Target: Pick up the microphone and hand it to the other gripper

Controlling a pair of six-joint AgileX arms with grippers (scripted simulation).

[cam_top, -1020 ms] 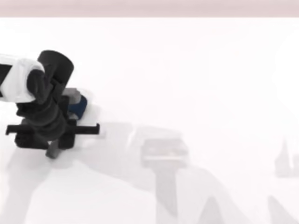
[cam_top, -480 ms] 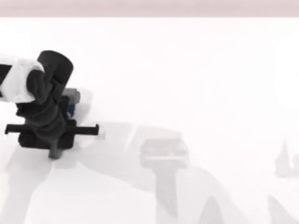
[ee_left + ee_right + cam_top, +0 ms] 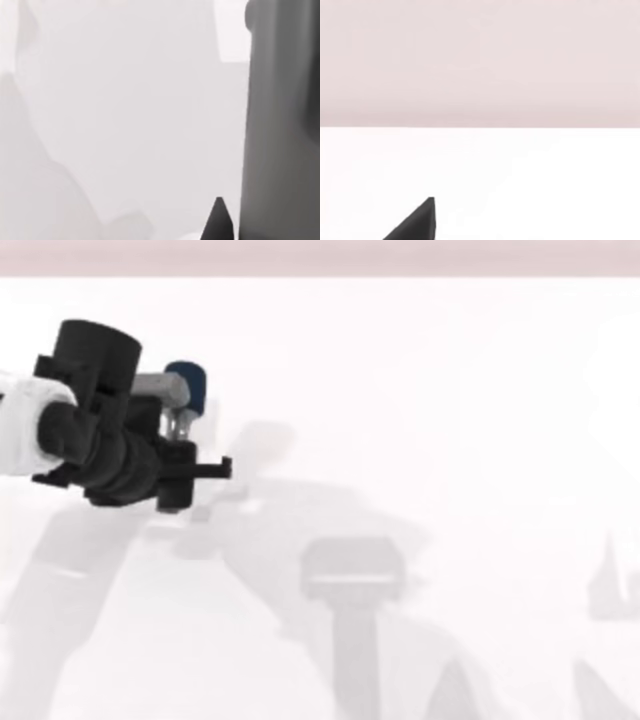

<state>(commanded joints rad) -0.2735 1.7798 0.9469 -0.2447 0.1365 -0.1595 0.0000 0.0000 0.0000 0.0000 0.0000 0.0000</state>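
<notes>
Top view: the left arm (image 3: 60, 430) is seen at the counter's (image 3: 420, 400) left side, its white sleeve running in from the left edge and its black wrist pointing toward the right. The microphone (image 3: 175, 390) is held at the left gripper (image 3: 170, 405), clear of the counter surface, with its shadow cast on the counter just to the right. Its grey handle runs roughly up and down the picture, and its navy head is at the upper end, above the gripper. The handle's middle part is hidden behind the black gripper. The jaws are closed narrowly on the microphone's handle, near the head; the exact contact is partly covered by the gripper body. A thin black bar of the gripper sticks out to the right, below the microphone's head.

In the left wrist view, a tall grey surface fills one side, close to the lens, most likely the microphone's handle, and one dark pointed fingertip (image 3: 218, 220) is seen beside it, against the pale counter.

The right arm is not seen in the top view; only grey shadows lie on the counter's middle and right. In the right wrist view, one black pointed fingertip (image 3: 417, 222) is seen over the white counter, with a pinkish wall behind. Whether the right jaws are wide or narrow cannot be told.
</notes>
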